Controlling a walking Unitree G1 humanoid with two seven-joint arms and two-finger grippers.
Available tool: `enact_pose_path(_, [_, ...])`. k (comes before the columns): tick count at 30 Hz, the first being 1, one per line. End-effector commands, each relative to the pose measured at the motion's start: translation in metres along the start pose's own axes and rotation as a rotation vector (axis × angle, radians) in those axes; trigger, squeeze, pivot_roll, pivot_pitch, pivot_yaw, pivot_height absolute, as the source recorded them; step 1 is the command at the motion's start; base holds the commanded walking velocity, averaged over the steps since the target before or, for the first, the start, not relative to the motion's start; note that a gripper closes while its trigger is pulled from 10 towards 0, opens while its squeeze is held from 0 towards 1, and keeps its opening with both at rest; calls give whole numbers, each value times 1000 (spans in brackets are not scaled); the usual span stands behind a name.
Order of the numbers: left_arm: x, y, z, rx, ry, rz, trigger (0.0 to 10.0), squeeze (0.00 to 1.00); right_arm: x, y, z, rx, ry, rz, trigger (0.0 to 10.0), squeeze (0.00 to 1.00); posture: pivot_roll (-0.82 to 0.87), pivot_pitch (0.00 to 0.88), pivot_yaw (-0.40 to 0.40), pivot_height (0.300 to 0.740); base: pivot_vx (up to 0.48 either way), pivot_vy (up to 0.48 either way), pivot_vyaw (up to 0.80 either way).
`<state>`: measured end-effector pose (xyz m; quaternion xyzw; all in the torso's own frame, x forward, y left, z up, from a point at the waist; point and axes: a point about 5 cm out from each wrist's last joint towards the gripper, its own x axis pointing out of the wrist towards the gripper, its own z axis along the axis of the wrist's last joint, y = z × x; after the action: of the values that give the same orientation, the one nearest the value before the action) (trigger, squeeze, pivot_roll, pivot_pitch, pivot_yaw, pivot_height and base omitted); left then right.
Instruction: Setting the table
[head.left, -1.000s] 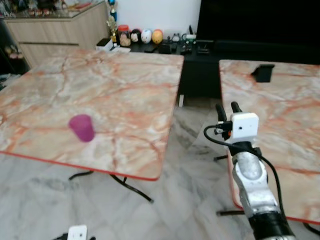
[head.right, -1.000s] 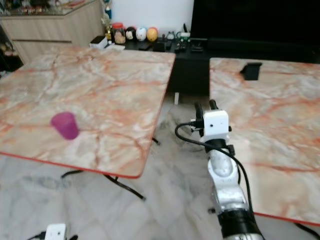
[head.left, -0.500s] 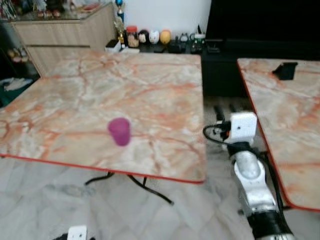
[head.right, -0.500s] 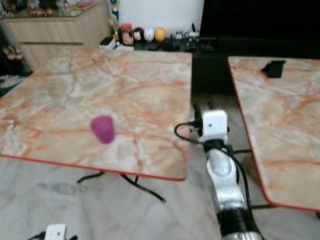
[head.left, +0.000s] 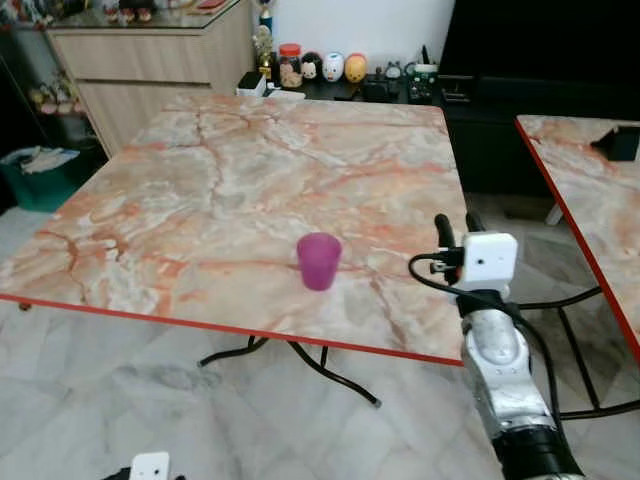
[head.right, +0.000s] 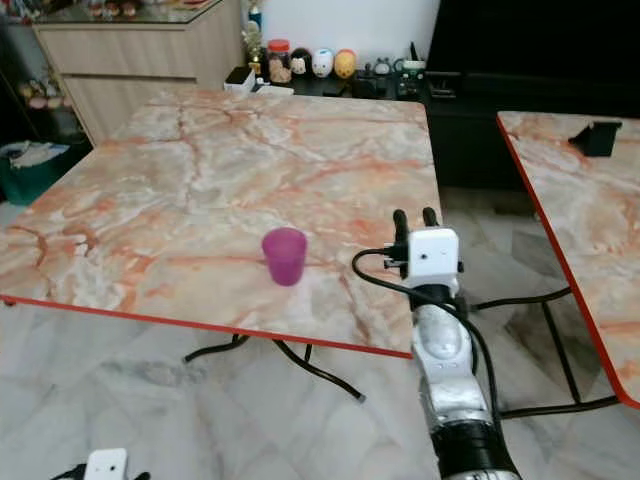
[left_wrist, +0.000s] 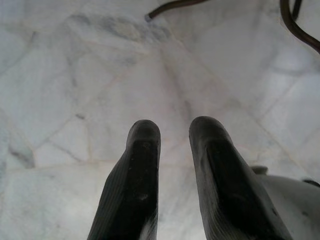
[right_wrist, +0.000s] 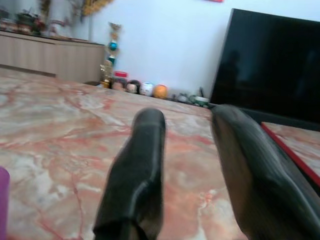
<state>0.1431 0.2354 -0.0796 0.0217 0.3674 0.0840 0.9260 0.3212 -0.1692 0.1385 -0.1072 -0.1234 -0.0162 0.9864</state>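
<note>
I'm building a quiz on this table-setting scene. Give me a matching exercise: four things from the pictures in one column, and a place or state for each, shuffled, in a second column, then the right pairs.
Things:
1. purple cup
2. right gripper
3. left gripper
4. black object

Places or states:
A. hangs low, pointing at the marble floor
B. on the far side of the table to the right
C. upright on the near marble table, close to its front edge
D. raised, open, over the near table's right edge

Pairs: 1-C, 2-D, 3-A, 4-B
</note>
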Motion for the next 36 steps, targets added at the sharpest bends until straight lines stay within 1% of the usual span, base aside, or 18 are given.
enact_pose_path(1, [-1,-6,-5,-3,15,-12,10000,0,-6,-16,-6,-23,29,-59,10000,0,28,0,23,740,0,0,0])
enact_pose_path(4, [-1,-6,-5,-4,15,-13,10000,0,-11,-21,-10,-43,44,-78,10000,0,27,0,20,740,0,0,0])
enact_pose_path(6, [-1,-7,-5,-4,16,-13,10000,0,-21,-31,-16,-76,76,-137,10000,0,30,0,17,740,0,0,0])
enact_pose_path(7, [-1,-7,-5,-4,16,-13,10000,0,-21,-31,-16,-76,76,-137,10000,0,30,0,17,740,0,0,0])
enact_pose_path(8, [-1,-7,-5,-5,16,-13,10000,0,-28,-43,-20,-118,106,-224,10000,0,31,0,16,740,0,0,0])
enact_pose_path(9, [-2,-7,-6,-6,18,-12,10000,0,-37,-59,-26,-130,147,-353,10000,0,32,0,14,740,0,0,0])
enact_pose_path(11, [-2,-7,-6,-6,19,-12,10000,0,-42,-66,-29,-127,167,-415,10000,0,32,0,13,740,0,0,0])
enact_pose_path(14, [-2,-7,-7,-8,23,-11,10000,0,-61,-84,-42,-167,263,-544,10000,0,31,0,12,740,0,0,0])
enact_pose_path(15, [-2,-8,-7,-9,25,-12,10000,0,-75,-92,-54,-148,340,-624,10000,0,32,0,10,740,0,0,0])
enact_pose_path(18, [-2,-8,-7,-11,25,-11,10000,0,-94,-99,-72,-123,454,-716,10000,0,34,0,9,740,0,0,0])
enact_pose_path(20, [-2,-8,-7,-12,25,-10,10000,0,-98,-99,-77,-91,488,-740,10000,0,32,0,8,740,0,0,0])
enact_pose_path(22, [-2,-9,-7,-13,25,-11,10000,0,-110,-98,-89,-56,570,-788,10000,0,34,0,5,740,0,0,0])
enact_pose_path(26, [-2,-9,-7,-17,24,-9,10000,0,-131,-92,-116,-40,733,-790,10000,0,37,0,4,740,0,0,0])
enact_pose_path(28, [-1,-9,-7,-17,25,-7,10000,0,-136,-89,-121,-44,765,-788,10000,0,37,0,3,740,0,0,0])
enact_pose_path(31, [-1,-8,-7,-18,26,-4,10000,0,-143,-86,-129,-55,810,-766,10000,0,39,0,3,740,0,0,0])
enact_pose_path(33, [-2,-8,-7,-19,27,-1,10000,0,-152,-77,-142,-42,897,-716,10000,0,40,0,5,740,0,0,0])
enact_pose_path(34, [-2,-8,-7,-18,29,0,10000,0,-158,-70,-151,-22,962,-661,10000,0,38,0,5,740,0,0,0])
enact_pose_path(36, [-2,-8,-7,-18,29,0,10000,0,-165,-62,-160,-16,1036,-599,10000,0,38,0,5,740,0,0,0])
